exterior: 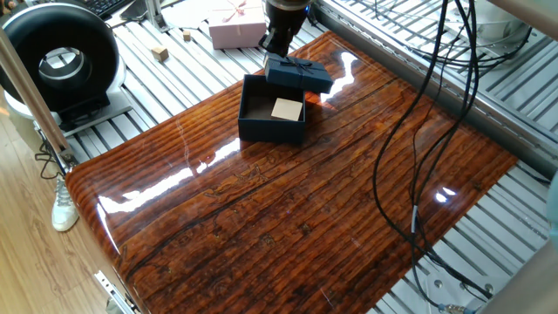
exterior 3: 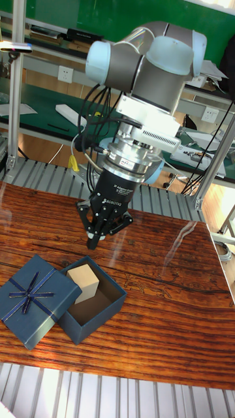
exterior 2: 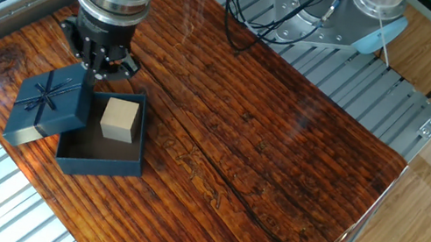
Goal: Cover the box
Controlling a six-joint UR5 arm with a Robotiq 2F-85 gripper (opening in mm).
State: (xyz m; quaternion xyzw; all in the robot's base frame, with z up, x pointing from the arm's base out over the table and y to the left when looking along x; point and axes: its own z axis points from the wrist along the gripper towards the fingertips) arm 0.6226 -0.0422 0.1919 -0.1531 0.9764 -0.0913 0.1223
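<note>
The navy box [exterior: 272, 120] stands open on the wooden table, with a tan square block [exterior 2: 120, 119] inside it. Its navy lid [exterior 2: 50, 101] with a bow leans tilted against the box's side, also visible as the lid [exterior 3: 31, 297] in the tall view. My gripper [exterior 2: 96, 69] hangs well above the table at the lid's far edge, beside the box's corner. Its fingers point down, stand a little apart and hold nothing. In the tall view the gripper [exterior 3: 98, 240] is just behind the block.
A pale pink gift box [exterior: 235, 30] lies on the metal slats beyond the table [exterior: 288, 218]. A black round device [exterior: 59, 61] stands at the far left. Cables [exterior: 418, 131] hang over the table's right side. Small wooden blocks [exterior: 159, 52] lie on the slats.
</note>
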